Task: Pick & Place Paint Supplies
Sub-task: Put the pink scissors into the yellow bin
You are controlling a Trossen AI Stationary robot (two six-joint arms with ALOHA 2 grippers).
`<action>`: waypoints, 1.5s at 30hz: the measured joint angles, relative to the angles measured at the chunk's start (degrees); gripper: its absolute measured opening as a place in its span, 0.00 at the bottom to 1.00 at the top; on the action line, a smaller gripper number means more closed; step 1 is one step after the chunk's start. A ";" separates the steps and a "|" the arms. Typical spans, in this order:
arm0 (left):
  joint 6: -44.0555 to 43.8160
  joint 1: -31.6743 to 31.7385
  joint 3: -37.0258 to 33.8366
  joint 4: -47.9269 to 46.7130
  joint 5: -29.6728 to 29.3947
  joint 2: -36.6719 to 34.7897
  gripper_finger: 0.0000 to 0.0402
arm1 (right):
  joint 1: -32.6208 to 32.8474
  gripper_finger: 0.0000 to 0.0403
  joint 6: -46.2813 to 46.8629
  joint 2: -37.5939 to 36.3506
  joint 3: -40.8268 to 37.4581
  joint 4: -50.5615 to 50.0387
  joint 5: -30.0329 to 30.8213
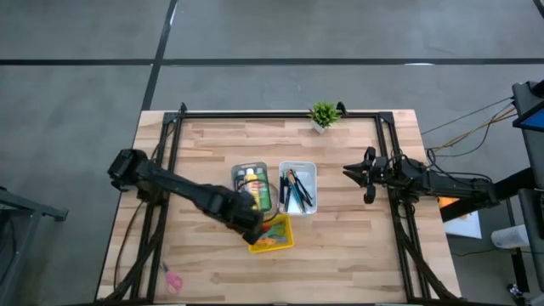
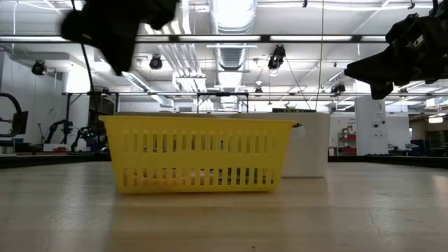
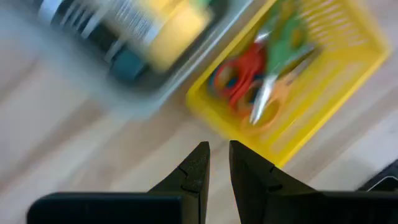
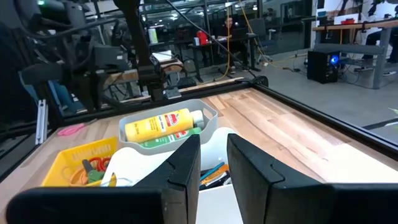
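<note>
A grey tray [image 1: 240,172] at the table's middle holds a yellow paint bottle [image 1: 252,178] and a green one [image 1: 263,198], both lying on their sides; they also show in the right wrist view [image 4: 163,125]. Next to it on the right, a white tray [image 1: 308,170] holds dark-handled brushes and pencils [image 1: 297,190]. My left gripper [image 3: 219,155] is slightly open and empty. It hangs above the table where the grey tray meets a yellow basket [image 1: 274,235]. My right gripper [image 4: 213,149] is slightly open and empty, raised at the table's right [image 1: 348,172].
The yellow basket [image 3: 311,93] holds red, green and orange scissors [image 3: 261,74]. A small potted plant [image 1: 323,114] stands at the far edge. A pink object [image 1: 172,279] lies near the front left corner. Bare wood lies along the near edge and right of the white tray.
</note>
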 joint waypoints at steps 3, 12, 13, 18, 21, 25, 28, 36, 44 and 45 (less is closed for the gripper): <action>-9.19 -2.84 -0.01 -4.91 0.31 -1.29 0.16 | -0.02 0.19 0.00 -0.01 0.00 0.03 0.02; -39.21 -13.16 -5.12 -8.08 2.51 -5.61 0.16 | -0.02 0.19 0.00 0.01 0.00 0.02 0.00; -42.05 -14.53 -6.10 -7.20 2.92 -6.16 0.16 | -0.02 0.19 0.02 0.01 0.00 0.02 0.00; -55.01 -22.34 -10.60 -3.11 5.77 -7.92 0.16 | -0.02 0.19 0.00 0.01 0.00 0.02 0.00; -61.80 -26.92 -12.55 -1.29 9.23 -8.02 0.16 | 0.00 0.19 0.00 0.01 0.00 0.01 0.00; -72.07 -32.77 -14.99 1.99 11.66 -7.98 0.16 | 0.00 0.19 0.00 -0.01 0.00 0.02 0.00; -79.16 -36.21 -17.28 5.33 11.86 -7.98 0.16 | -0.01 0.19 0.00 -0.01 0.00 0.02 0.00; -82.82 -38.46 -25.64 19.29 14.65 -7.96 0.16 | 0.00 0.19 0.00 -0.01 0.00 0.02 0.00; -83.27 -38.46 -32.45 28.93 15.49 -7.96 0.16 | 0.00 0.19 0.00 -0.01 0.00 0.01 0.00; -83.40 -38.46 -33.01 29.80 15.78 -7.96 0.16 | -0.02 0.19 0.02 -0.01 0.00 0.02 0.00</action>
